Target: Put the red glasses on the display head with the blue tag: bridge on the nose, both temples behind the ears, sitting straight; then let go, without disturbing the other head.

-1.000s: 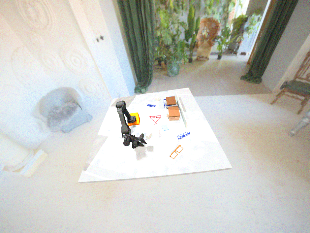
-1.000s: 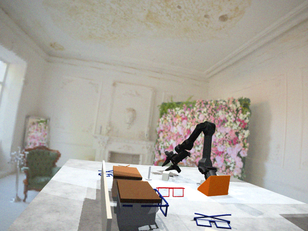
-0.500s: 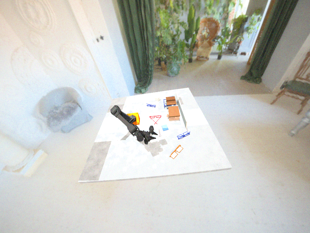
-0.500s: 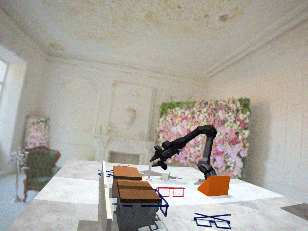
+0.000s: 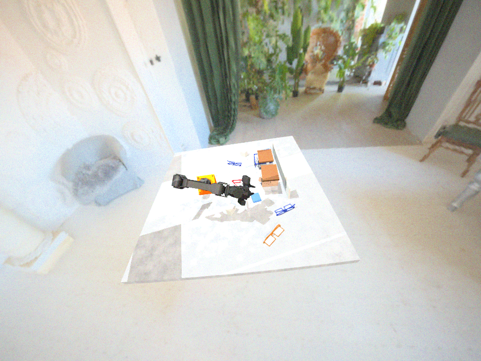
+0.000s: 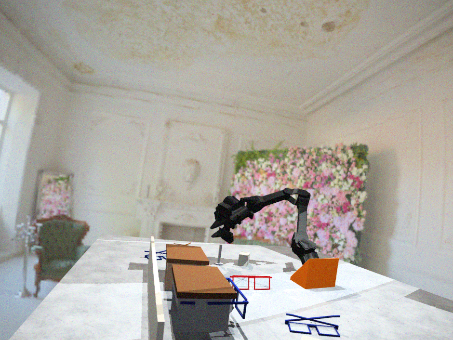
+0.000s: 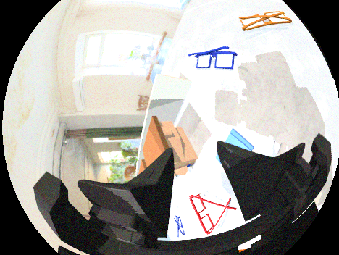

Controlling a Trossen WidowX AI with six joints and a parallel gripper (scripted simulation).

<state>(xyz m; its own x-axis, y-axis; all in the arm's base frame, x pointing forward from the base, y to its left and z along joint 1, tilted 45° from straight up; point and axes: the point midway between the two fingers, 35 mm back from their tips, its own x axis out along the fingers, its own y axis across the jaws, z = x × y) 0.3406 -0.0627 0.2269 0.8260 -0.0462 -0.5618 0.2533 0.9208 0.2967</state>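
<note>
Gripper of black angular parts hangs above the pale stone-look worktop, its fingers apart with nothing between them. Lying on that worktop, below the gripper and apart from it, are the thin-framed red glasses, temples crossed in the wrist view. From above, the gripper and its arm partly cover the glasses, and the tag colour on each head is hard to make out.
</note>
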